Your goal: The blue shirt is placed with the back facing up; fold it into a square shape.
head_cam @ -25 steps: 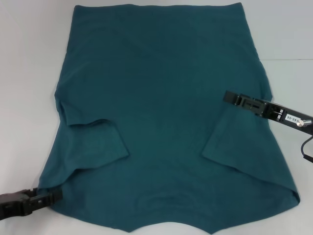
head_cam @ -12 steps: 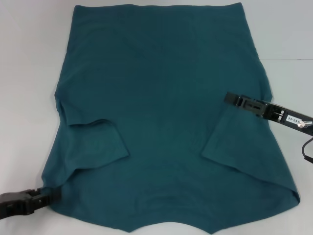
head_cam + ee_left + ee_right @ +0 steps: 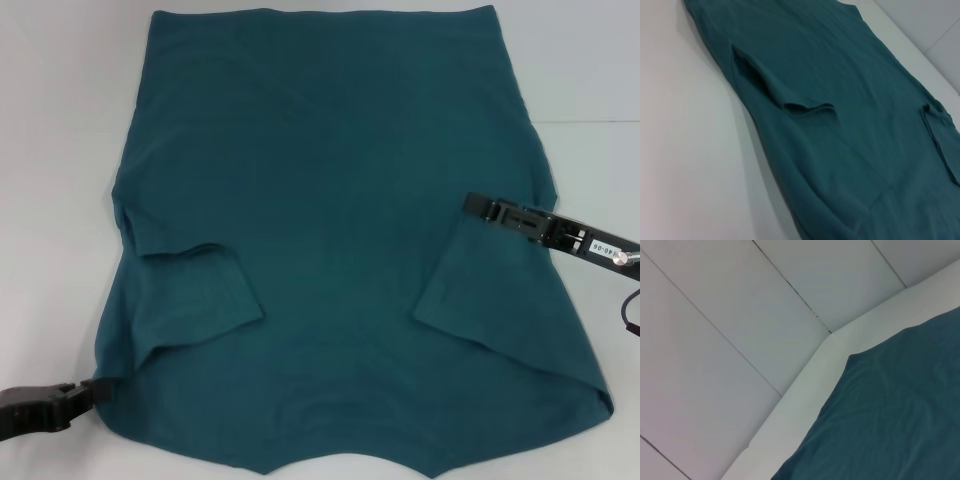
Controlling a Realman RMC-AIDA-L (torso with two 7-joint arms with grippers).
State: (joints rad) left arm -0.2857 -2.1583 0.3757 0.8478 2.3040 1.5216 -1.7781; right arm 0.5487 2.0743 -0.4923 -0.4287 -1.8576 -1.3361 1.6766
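Blue shirt (image 3: 330,240) flat on the white table (image 3: 60,150), sleeves folded inward.
We see the left gripper (image 3: 95,392) at 8 o'clock, the right gripper (image 3: 472,206) at 3; the left is nearly closed, the right open.

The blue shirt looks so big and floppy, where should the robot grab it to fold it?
Probably by its two near corners. The blue shirt lies flat with both sleeves already tucked in, so its edges are the free parts. The left gripper sits at the near left corner and could pinch from that side; the right gripper hovers over the right edge.
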